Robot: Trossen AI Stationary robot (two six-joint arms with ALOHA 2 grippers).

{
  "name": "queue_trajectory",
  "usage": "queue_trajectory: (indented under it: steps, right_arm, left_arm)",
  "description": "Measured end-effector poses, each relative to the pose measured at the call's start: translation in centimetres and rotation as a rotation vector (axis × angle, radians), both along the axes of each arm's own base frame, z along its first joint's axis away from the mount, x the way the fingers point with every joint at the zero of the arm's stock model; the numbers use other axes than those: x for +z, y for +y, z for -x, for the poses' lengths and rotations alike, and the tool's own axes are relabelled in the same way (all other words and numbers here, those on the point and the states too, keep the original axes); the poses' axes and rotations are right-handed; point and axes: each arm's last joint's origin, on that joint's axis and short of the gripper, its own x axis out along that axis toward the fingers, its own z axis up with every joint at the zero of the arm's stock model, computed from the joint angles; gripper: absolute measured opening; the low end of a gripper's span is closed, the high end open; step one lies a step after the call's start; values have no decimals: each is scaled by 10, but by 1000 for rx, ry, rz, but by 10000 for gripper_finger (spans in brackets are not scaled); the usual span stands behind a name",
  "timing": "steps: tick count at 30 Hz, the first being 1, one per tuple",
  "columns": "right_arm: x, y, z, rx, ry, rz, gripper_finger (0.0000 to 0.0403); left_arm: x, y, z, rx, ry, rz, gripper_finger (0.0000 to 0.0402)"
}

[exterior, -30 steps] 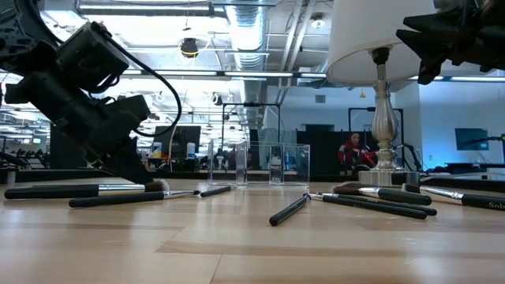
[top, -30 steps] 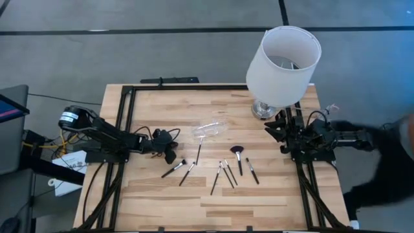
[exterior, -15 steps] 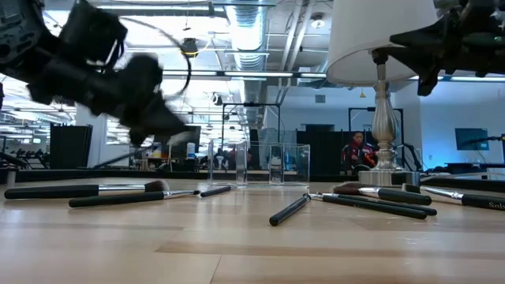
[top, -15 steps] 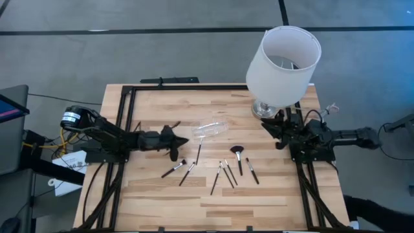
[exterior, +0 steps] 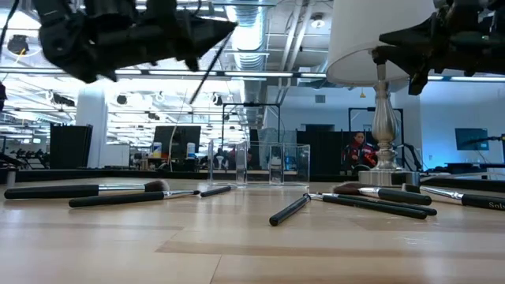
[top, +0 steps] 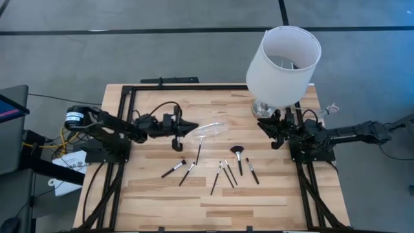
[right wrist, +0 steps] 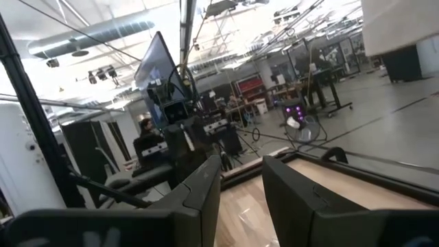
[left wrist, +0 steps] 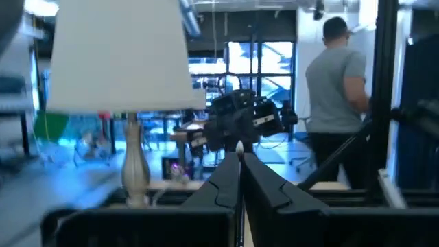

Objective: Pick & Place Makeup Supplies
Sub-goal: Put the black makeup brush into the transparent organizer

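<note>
The left gripper [top: 180, 129] holds one thin black makeup brush [top: 174, 137] pinched aloft, long axis hanging downward; the clear rigid plastic organizer [top: 210, 129] lies just beyond it; the right gripper [top: 263, 127] waits part-open by the lamp [top: 282, 58].

The high view looks straight down from well above, taking in the whole wooden bench [top: 213, 194], both arms and the grey floor around it. The low view sits at bench-top height, close to the surface, and faces level across it into the room behind. The left wrist view looks forward past its own pincer [left wrist: 239, 180] across the bench toward the lamp [left wrist: 130, 89] and a person [left wrist: 336, 89]. The right wrist view looks forward past its own pincer [right wrist: 241, 180] toward the opposite arm. High and low views share the lamp and the makeup brushes [top: 226, 169].
</note>
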Motion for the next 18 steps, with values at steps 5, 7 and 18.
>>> queue_trajectory:
  steps: [5, 7, 18]
  right_arm:
    - [0, 0, -4, 0, 5, 0, 100]
    - [1, 0, -5, 0, 13, 1, 100]
    - [2, 0, -8, 3, 12, 1, 100]
  left_arm:
    - [-12, 14, -21, 39, 24, -32, 9]
    - [-20, 20, -29, 42, 19, -37, 9]
    - [-57, 49, -44, 91, 65, -4, 8]
